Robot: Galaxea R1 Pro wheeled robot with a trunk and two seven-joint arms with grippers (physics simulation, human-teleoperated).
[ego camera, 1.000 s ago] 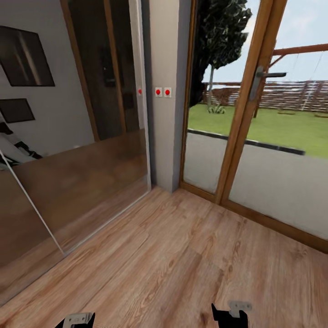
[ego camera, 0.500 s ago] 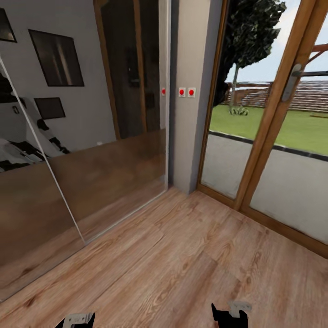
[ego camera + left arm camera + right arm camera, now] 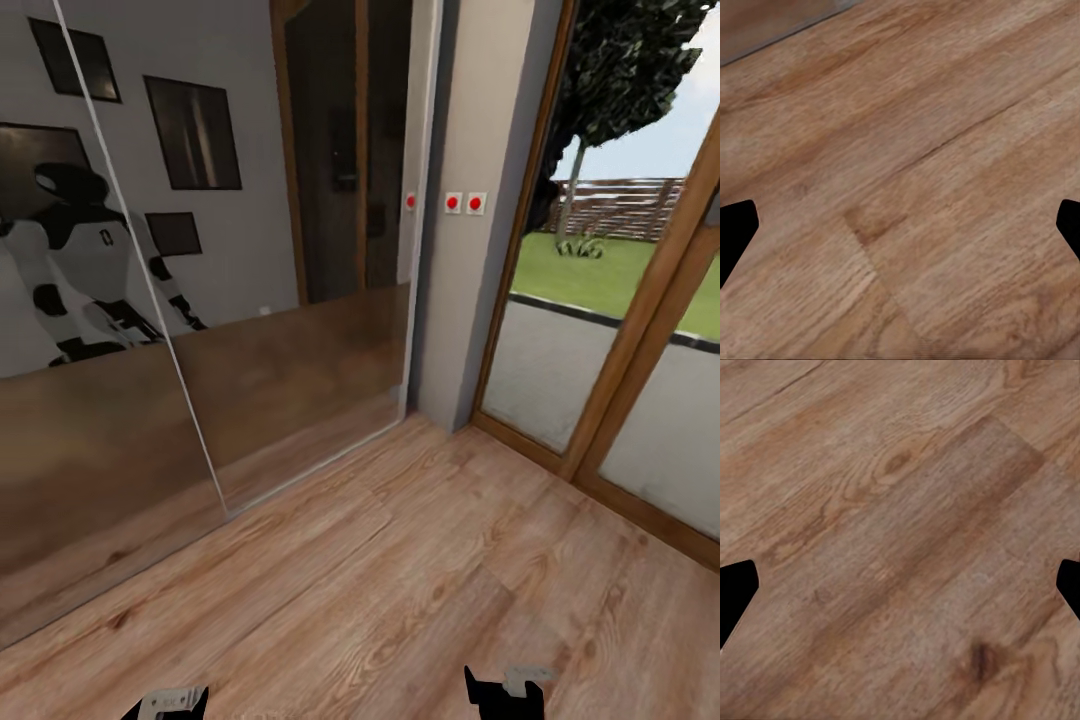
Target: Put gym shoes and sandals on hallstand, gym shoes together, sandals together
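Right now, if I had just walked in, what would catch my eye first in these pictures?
Probably the mirrored sliding door on the left, showing a reflection of the white-and-black robot itself. To the right, a wood-framed glass door opens onto a green lawn with a dark tree. Between them, two red-dotted wall switches sit on a grey pillar, above bare wood-plank corridor floor.

Bare wood-grain corridor floor (image 3: pixel 900 525) between two widely parted black fingertips (image 3: pixel 735 592), jaws apparently empty.
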